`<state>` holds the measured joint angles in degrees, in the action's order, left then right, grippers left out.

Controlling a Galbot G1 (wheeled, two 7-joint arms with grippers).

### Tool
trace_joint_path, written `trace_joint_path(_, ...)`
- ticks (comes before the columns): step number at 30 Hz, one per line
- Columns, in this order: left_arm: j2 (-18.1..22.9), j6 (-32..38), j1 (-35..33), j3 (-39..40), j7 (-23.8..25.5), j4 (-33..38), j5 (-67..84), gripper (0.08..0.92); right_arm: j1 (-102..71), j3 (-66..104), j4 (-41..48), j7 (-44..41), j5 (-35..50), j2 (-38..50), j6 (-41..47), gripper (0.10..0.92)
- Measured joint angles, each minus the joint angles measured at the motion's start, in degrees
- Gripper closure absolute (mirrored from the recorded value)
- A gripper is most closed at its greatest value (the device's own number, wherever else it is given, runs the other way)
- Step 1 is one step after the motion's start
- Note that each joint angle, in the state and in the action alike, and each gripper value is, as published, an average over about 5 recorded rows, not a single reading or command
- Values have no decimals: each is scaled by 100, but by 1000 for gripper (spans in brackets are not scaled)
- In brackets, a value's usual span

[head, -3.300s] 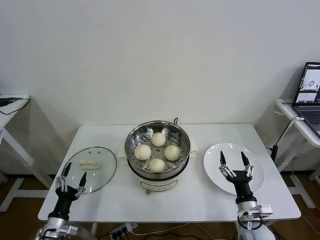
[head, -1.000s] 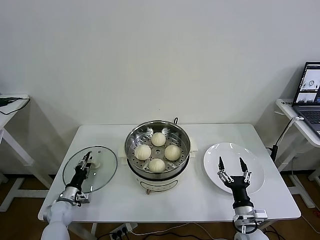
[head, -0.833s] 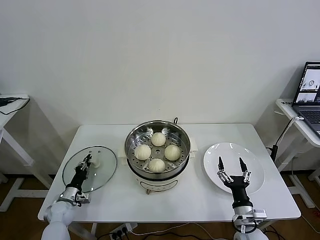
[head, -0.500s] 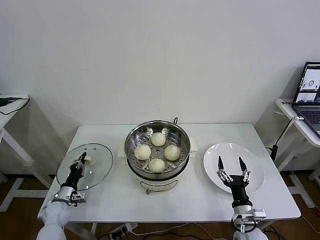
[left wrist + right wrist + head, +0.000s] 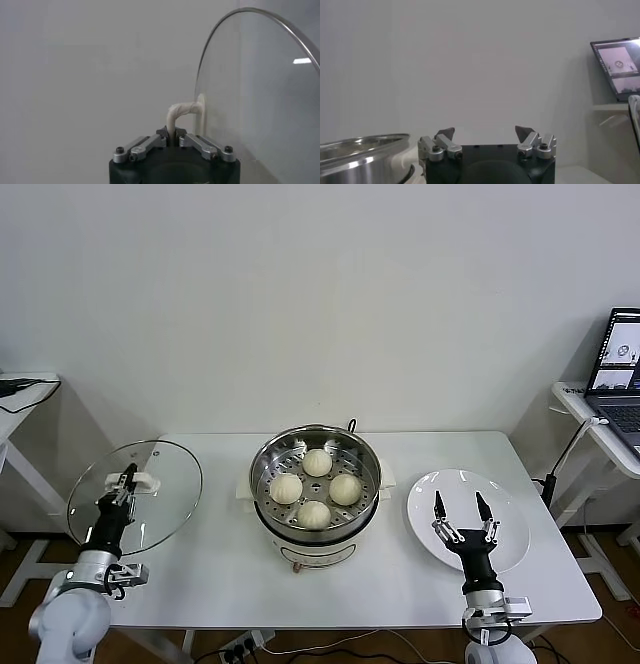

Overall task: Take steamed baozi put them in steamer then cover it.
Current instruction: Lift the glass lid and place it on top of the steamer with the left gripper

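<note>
Four cream-white baozi (image 5: 315,488) sit on the perforated tray inside the shiny steel steamer (image 5: 315,446) at the table's middle. My left gripper (image 5: 127,477) is shut on the white handle (image 5: 181,111) of the clear glass cover (image 5: 135,495) and holds it lifted and tilted, off the table's left edge. The cover's metal rim and glass (image 5: 260,85) fill one side of the left wrist view. My right gripper (image 5: 460,506) is open and empty above the white plate (image 5: 505,509); its fingertips (image 5: 445,133) stand wide apart.
The steamer's rim (image 5: 360,145) shows in the right wrist view. A laptop (image 5: 620,369) stands on a side table at the far right. A small side table (image 5: 20,389) stands at the far left. Bare white tabletop (image 5: 215,569) lies between cover and steamer.
My left gripper closed on the cover's handle, lifted the cover off the table and swung it up and leftward, tilting it. My right gripper has stayed over the plate.
</note>
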<state>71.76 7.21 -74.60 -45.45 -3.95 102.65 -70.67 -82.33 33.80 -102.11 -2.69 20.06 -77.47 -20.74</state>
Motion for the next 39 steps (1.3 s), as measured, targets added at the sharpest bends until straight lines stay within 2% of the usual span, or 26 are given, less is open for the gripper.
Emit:
trace_joint_path(8, -419, -1290, -300, 813, 865, 1439, 281, 813, -26, 26, -6, -10, -4, -36, -18, 203)
trace_joint_path(16, -574, -2444, 17, 2074, 1538, 2032, 51, 813, -75, 70, -26, -22, -46, -104, -25, 203)
trace_joint_path(26, -348, -3424, 933, 3587, 2052, 1991, -518, 813, -164, 157, -57, -24, -137, -218, -31, 203)
trace_joint_path(39, 303, -4000, 1953, 4823, 2224, 1096, -1065, 813, -257, 227, -110, -12, -234, -313, -31, 203)
